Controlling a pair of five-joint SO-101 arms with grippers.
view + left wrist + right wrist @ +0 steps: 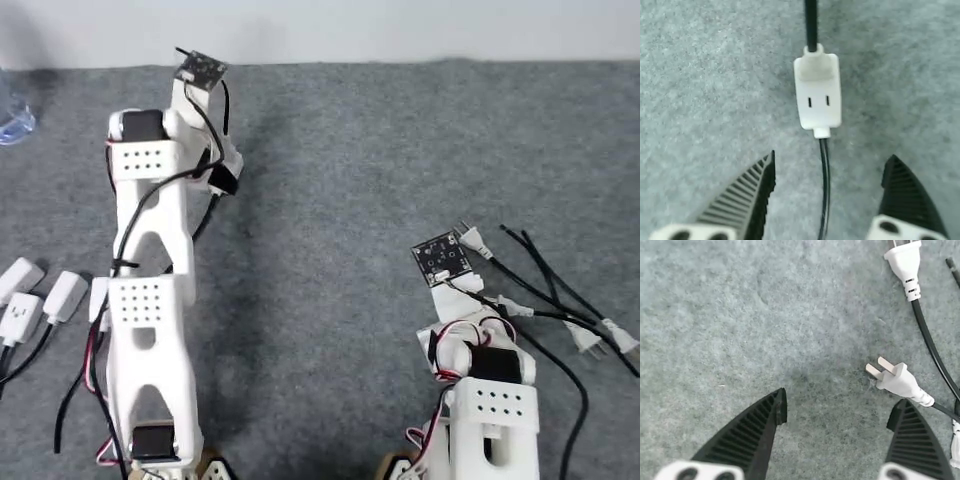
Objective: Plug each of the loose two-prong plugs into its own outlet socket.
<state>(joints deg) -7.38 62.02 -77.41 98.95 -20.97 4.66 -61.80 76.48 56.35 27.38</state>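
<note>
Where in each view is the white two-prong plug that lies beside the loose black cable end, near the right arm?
High view: the white two-prong plug lies right of centre, by the tip of the right arm.
Right wrist view: ahead of the right gripper, beyond a nearer white plug; see.
Left wrist view: a white outlet socket lies ahead of the left gripper instead.
Shared landmark: the loose black cable end beside the plug.

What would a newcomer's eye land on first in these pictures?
The left gripper is open above the grey table, a white outlet socket on a black cord lying just ahead of it. The right gripper is open too, with a loose two-prong plug lying close beside it.
</note>
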